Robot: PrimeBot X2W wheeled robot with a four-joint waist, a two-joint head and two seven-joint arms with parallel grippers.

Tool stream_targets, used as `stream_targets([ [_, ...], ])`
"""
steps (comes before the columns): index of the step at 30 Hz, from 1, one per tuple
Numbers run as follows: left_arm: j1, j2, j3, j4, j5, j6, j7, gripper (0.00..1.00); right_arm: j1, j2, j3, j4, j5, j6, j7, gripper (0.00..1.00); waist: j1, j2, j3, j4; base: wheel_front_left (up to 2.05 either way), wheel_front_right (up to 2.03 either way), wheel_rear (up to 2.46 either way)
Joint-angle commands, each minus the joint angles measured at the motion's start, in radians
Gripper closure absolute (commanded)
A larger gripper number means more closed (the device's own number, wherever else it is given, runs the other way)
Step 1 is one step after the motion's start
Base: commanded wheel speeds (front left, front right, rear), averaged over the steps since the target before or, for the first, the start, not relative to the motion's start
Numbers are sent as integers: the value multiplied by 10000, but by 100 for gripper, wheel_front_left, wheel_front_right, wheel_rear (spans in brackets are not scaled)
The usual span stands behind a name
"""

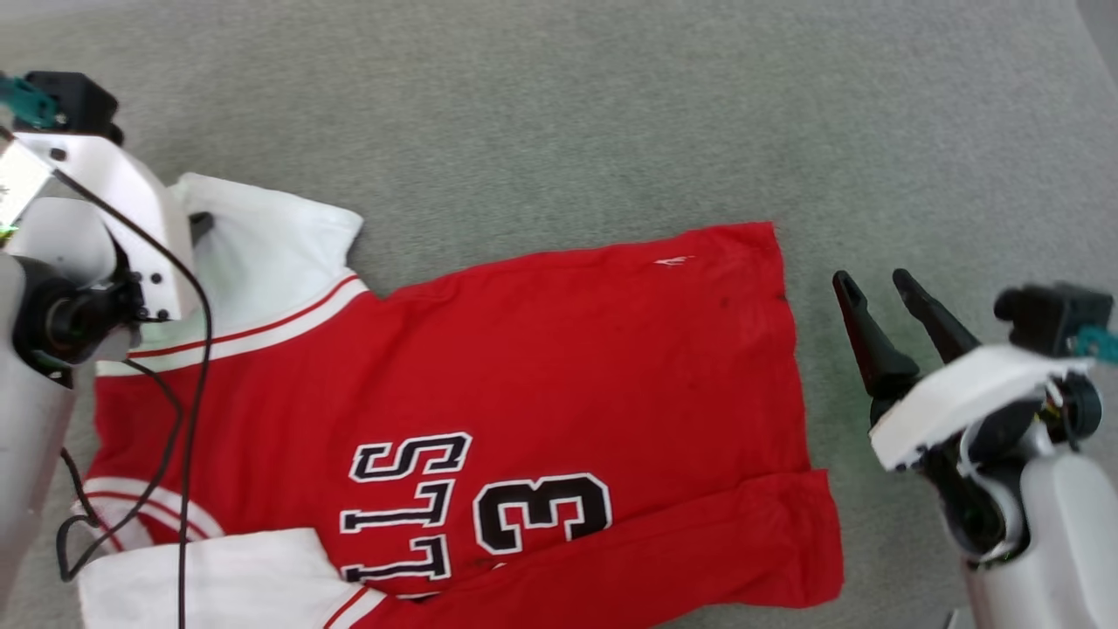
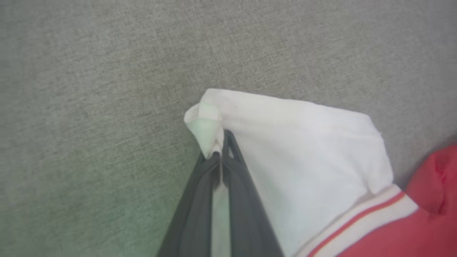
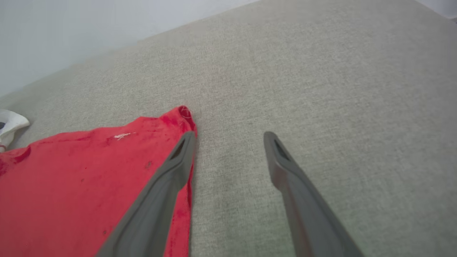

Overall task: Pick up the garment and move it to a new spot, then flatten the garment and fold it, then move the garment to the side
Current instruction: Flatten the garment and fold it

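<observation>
Garment [image 1: 541, 349] lay spread on gray surface [image 1: 559, 105], center to lower left of head view, w/ white sleeve [image 1: 262, 245] at upper left. L gripper [image 2: 222, 146], bottom center of left wrist view, was pinched tight on that sleeve's corner. R gripper [image 1: 872, 279], at frame right, stood wide apart, holding nothing, just beside garment's right edge.

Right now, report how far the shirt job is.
Done: the garment lies spread on the grey surface, its near edge seemingly folded. In hand: the left end effector is shut on the white sleeve corner; the right end effector stands open beside the hem. Left: finish folding, move it aside.
</observation>
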Motion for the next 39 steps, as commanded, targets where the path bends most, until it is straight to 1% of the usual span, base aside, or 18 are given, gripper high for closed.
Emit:
stream_targets([
  [1,103,-51,-45,-81,82,-21,-106,100,-327,-167,82,141,106,-8,324,0,-1,0,-132,222,0,0,0],
  [6,-81,-216,-96,-744,212,-63,-541,100,-1380,-987,490,984,468,-8,2493,0,-1,0,-271,772,0,0,0],
  [9,-83,-374,-169,-1081,208,-109,-700,100,-2012,-1356,693,1333,522,-8,3403,0,-1,0,-283,1162,0,0,0],
  [14,58,-571,-233,-1477,195,-126,-944,100,-2768,-1809,1343,1911,588,-8,4411,0,-1,0,-217,1595,0,0,0],
  [17,142,-761,-216,-1555,87,-123,-1120,100,-2895,-2020,1670,2639,807,-10,5151,0,-1,0,-174,1850,0,0,0],
  [20,255,-899,-224,-1451,-9,-136,-1271,100,-2799,-2060,2071,3312,1158,-7,5659,0,-1,0,-125,2004,0,0,0],
  [22,311,-949,-218,-1409,-24,-161,-1381,100,-2723,-2024,2287,3634,1387,-7,5837,91,-1,0,-105,2060,0,0,0],
  [23,326,-929,-211,-1387,-30,-183,-1441,100,-2708,-2031,2369,3738,1482,-5,5867,100,-1,0,-97,2079,0,0,0],
  [27,427,-824,-84,-1324,4,-202,-1761,100,-3001,-2311,2448,3638,1650,-7,5506,100,-1,0,-161,2089,0,0,0],
  [32,598,-756,45,-1334,61,-224,-2234,100,-3325,-2641,2251,3041,1626,-10,5174,100,-1,0,-555,2045,0,0,0],
  [35,889,-674,186,-1480,8,-139,-2522,100,-3117,-2698,2084,2502,1437,-8,5063,100,-1,0,-884,2024,0,0,0],
  [39,1651,-502,374,-1894,-77,14,-2968,100,-2422,-2644,1802,1842,1168,-8,5013,100,-1,0,-1407,2060,0,0,0],
])
